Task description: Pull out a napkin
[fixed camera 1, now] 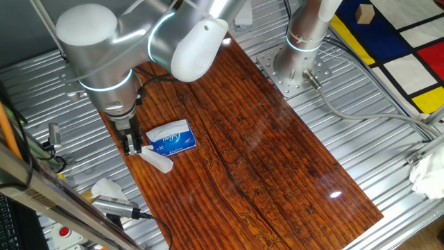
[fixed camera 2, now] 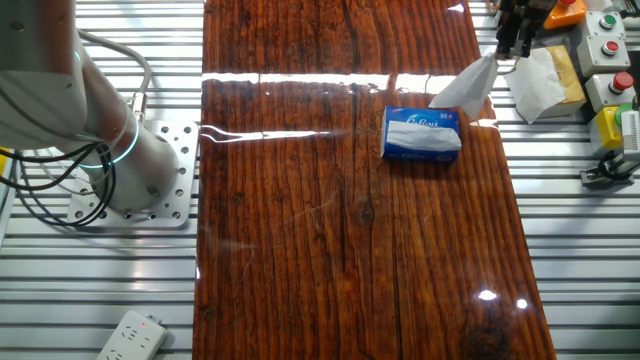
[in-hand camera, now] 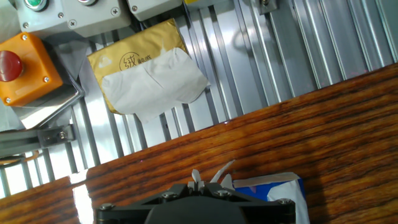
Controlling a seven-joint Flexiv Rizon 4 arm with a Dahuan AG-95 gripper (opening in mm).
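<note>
1. I have pulled the napkin out: my gripper [fixed camera 1: 132, 146] has its fingers pressed together on the top end of the napkin [fixed camera 1: 157, 162], pinching it just past the edge of the wooden table [fixed camera 1: 277, 160].
2. In the other fixed view the napkin [fixed camera 2: 468, 90] hangs clear of the blue tissue pack [fixed camera 2: 422, 135], running up to my gripper [fixed camera 2: 512, 45] toward 1 o'clock.
3. Its long axis lies along that line; the wide end hangs free and the narrow end points into my fingers.
4. The lower end looks to be clear of the pack, so I judge the sheet free.
5. The pack lies flat on the table, its long side across the wood grain.
6. The next move calls for drawing further along the same 1 o'clock line, steadily, so the sheet slips out without tearing or dragging the pack.
7. In the hand view, only white tips of the napkin [in-hand camera: 214, 179] show above my fingers; a yellow pack [in-hand camera: 140, 62] lies beyond at 11 o'clock.
</note>
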